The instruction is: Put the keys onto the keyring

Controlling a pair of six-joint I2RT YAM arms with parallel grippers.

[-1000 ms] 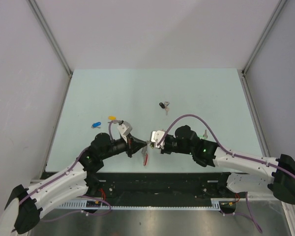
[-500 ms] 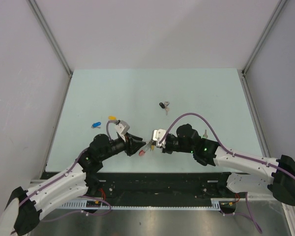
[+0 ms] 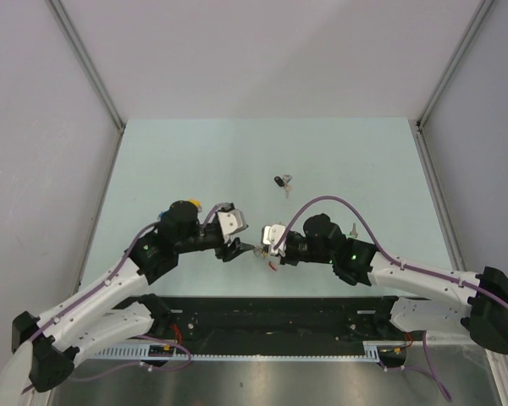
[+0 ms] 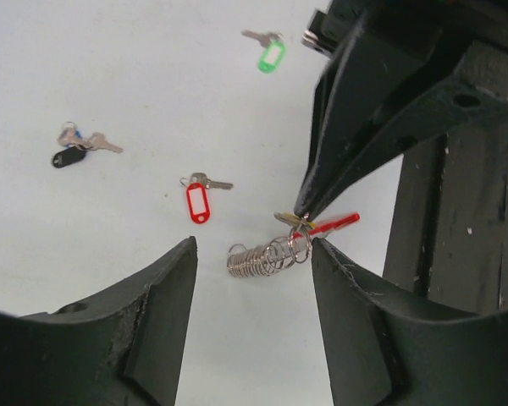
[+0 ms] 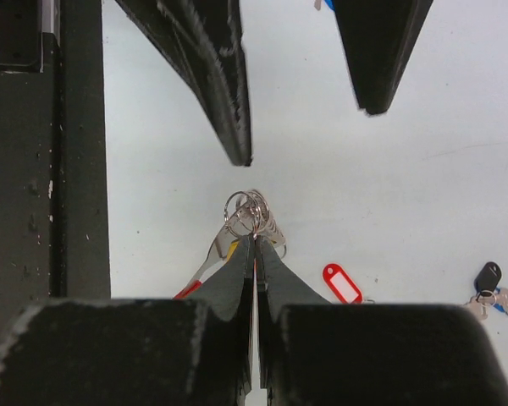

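Observation:
My right gripper (image 5: 254,238) is shut on the keyring (image 5: 249,210), pinching its bunched silver rings well above the table. In the left wrist view the keyring (image 4: 259,259) hangs from those tips as a silver coil, with its red band (image 4: 334,223) sticking out sideways and a yellow bit at the pinch. My left gripper (image 4: 253,252) stands open, its fingers either side of the coil without touching it. Loose keys lie on the table: a red-tagged one (image 4: 198,201), a black-tagged one (image 4: 69,155) and a green-tagged one (image 4: 270,53).
From above, both grippers (image 3: 235,246) (image 3: 262,248) meet near the table's front edge (image 3: 262,292), beside the black base rail. The black-tagged key (image 3: 281,181) lies farther back at centre. A yellow tag (image 3: 195,204) peeks out beside the left arm.
The left gripper has opened and let go of the keyring, and the left arm has turned and lifted a little. The right gripper has kept its grip and hardly moved.

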